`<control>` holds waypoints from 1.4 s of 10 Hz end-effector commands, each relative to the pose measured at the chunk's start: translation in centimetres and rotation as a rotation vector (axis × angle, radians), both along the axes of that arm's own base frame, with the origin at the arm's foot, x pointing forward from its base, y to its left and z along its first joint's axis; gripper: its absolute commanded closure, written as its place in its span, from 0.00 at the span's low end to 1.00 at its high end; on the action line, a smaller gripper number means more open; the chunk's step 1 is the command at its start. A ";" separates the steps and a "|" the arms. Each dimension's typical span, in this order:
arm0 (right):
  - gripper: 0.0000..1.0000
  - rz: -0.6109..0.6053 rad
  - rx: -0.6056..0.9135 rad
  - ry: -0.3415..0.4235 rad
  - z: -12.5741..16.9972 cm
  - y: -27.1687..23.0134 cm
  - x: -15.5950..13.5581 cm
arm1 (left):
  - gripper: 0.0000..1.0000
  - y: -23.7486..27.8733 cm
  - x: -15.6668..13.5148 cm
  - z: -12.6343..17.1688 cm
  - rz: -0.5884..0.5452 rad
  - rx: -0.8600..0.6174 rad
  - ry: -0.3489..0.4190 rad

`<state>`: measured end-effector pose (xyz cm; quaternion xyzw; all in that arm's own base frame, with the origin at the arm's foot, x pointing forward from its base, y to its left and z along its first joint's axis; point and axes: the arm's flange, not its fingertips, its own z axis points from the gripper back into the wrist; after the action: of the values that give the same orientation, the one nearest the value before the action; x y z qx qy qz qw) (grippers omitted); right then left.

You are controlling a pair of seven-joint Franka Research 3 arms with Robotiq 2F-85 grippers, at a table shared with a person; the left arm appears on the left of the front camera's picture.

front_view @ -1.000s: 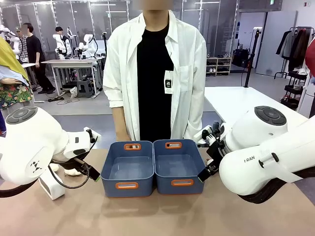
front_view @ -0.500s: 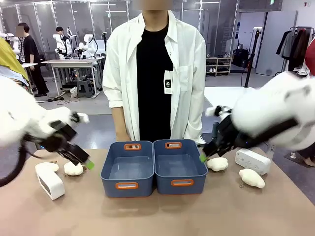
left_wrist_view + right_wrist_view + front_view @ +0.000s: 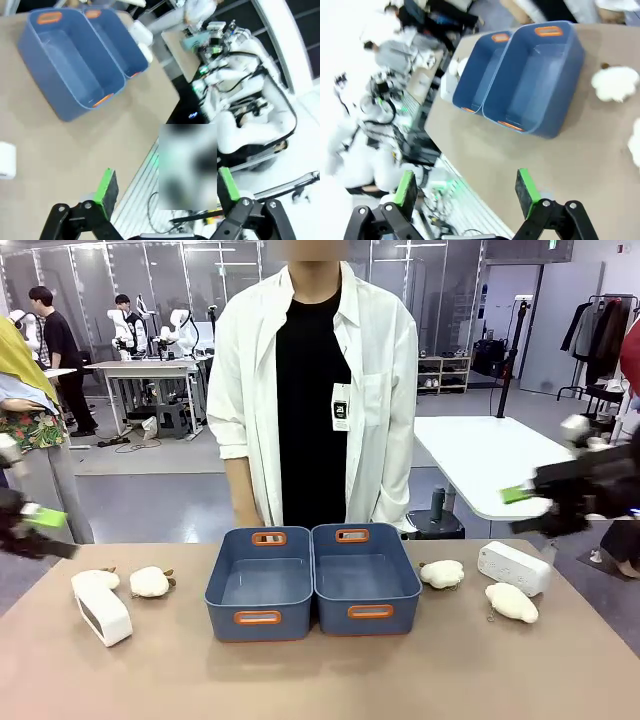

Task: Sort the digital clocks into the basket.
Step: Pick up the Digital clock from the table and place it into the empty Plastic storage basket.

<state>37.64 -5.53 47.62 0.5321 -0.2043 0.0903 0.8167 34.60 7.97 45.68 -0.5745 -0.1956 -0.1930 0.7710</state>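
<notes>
1. My left fingers [image 3: 106,186] stand apart with nothing between them, held high off the left end of the tabletop [image 3: 320,680]. My right fingers [image 3: 526,186] are also apart and empty, out past the right end.
2. The left clock [image 3: 103,617] sits near the tabletop's left end, well apart from the left basket [image 3: 225,625]. A plush lump [image 3: 95,580] lies just behind it; I can't tell whether they touch. A second lump [image 3: 150,582] lies between the clock and the basket.
3. The right clock [image 3: 514,568] lies near the right end with its long side down. A third lump [image 3: 441,573] lies between it and the right basket [image 3: 397,620], and a fourth lump [image 3: 511,602] lies nearer me. It touches neither.
4. The baskets stand side by side at the middle, in front of the person [image 3: 315,390], and both are empty. I can't tell which one is meant for the clocks.
5. Handling, my guess:
   - The clocks are stiff plastic shells, probably light.
   - Their smooth faces may be slippery under my pads.
   - The screen side may be fragile, so set them down rather than drop them.
6. Hold:
   - Pinch across the narrow thickness at mid-length, with the pads flat on the two broad faces.
   - Stay off the rounded corners, where the pads could slide.
   - On the left clock, come in from the side away from the lump.
</notes>
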 end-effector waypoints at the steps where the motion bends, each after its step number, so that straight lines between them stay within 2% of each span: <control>1: 0.00 -0.137 0.059 0.055 -1.7 -5.0 -2.4 | 0.00 4.9 -2.5 -1.6 0.104 -0.068 -0.002; 3: 0.00 -0.256 0.067 0.073 -1.9 -9.6 -5.4 | 0.00 10.5 -5.8 -3.5 0.250 -0.114 0.035; 4: 0.00 -0.307 0.020 0.113 -2.0 -11.4 -7.0 | 0.00 12.9 -7.4 -4.1 0.325 -0.136 0.032; 5: 0.00 -0.340 0.009 0.117 -1.9 -12.5 -8.1 | 0.00 13.9 -8.2 -4.2 0.356 -0.111 0.062; 7: 0.00 -0.371 -0.002 0.114 -1.6 -13.1 -8.9 | 0.00 15.2 -8.8 -3.4 0.436 -0.085 0.045; 8: 0.00 -0.383 -0.008 0.120 -1.7 -13.0 -8.6 | 0.00 15.4 -8.4 -3.2 0.459 -0.058 0.066; 9: 0.00 -0.390 -0.010 0.122 -1.9 -12.8 -8.3 | 0.00 15.5 -8.2 -2.8 0.500 -0.056 0.054; 10: 0.00 -0.366 0.001 0.092 -2.0 -14.3 -8.6 | 0.00 15.9 -9.3 -4.1 0.427 -0.087 0.063; 14: 0.00 -0.366 0.001 0.092 -2.0 -14.3 -8.6 | 0.00 15.9 -9.3 -4.1 0.427 -0.087 0.063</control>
<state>29.29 -19.53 45.51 0.4869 -0.2571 -0.0854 0.8304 25.81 23.54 41.57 -0.5547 -0.2976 0.0051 0.7770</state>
